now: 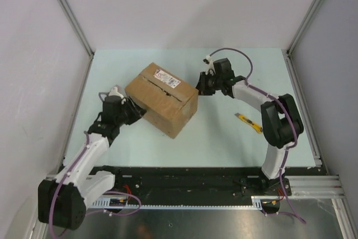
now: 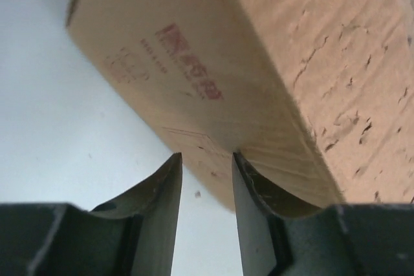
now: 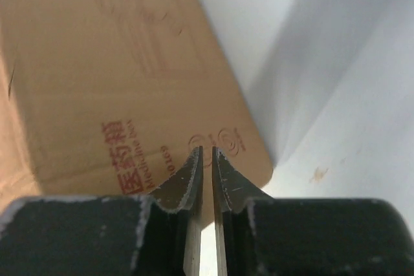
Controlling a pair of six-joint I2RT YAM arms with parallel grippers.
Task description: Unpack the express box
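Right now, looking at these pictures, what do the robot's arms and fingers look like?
Both arms match: the left arm and right arm have white tube-like links between chunky black joints, with a purple cable trailing along each. Each ends in two dark fingers tapering to thin, curved tips; the right arm's fingers look finely toothed along the inner edges.

A: Non-task items on the table (image 1: 224, 146)?
B: None: the yellow utility knife (image 1: 248, 122), right side, lying flat, set diagonally, is for opening the box.
A: Surroundings?
B: White panels (image 1: 184, 9) at the far end and both sides; a black rail (image 1: 184, 178) along the near edge.
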